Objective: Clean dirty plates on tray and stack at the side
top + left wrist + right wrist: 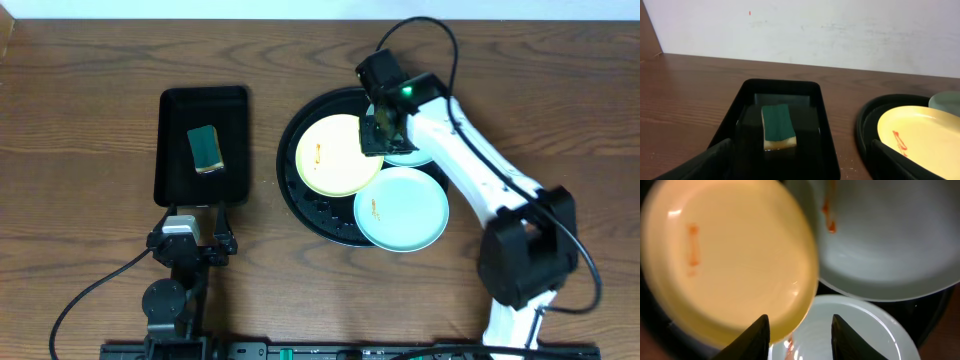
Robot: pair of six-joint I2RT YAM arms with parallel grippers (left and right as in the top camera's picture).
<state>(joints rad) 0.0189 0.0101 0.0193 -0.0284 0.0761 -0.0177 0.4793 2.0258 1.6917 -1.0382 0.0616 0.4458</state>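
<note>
The round black tray (291, 190) holds three plates. The pale yellow plate (335, 158) lies on the left with an orange smear. One mint-blue plate (402, 208) lies at the front right with a smear. The other mint-blue plate (418, 154) is at the back, partly hidden by my right arm. My right gripper (378, 135) is open and hovers over the yellow plate's right edge. In the right wrist view its fingers (800, 330) straddle the yellow plate's rim (730, 260), beside a mint plate (855, 330). My left gripper (190, 238) is open and empty.
A rectangular black tray (170, 130) left of the round tray holds a green and yellow sponge (206, 148). The left wrist view shows the sponge (778, 125), the rectangular tray (826, 130) and the yellow plate (920, 135). A white wall runs along the back.
</note>
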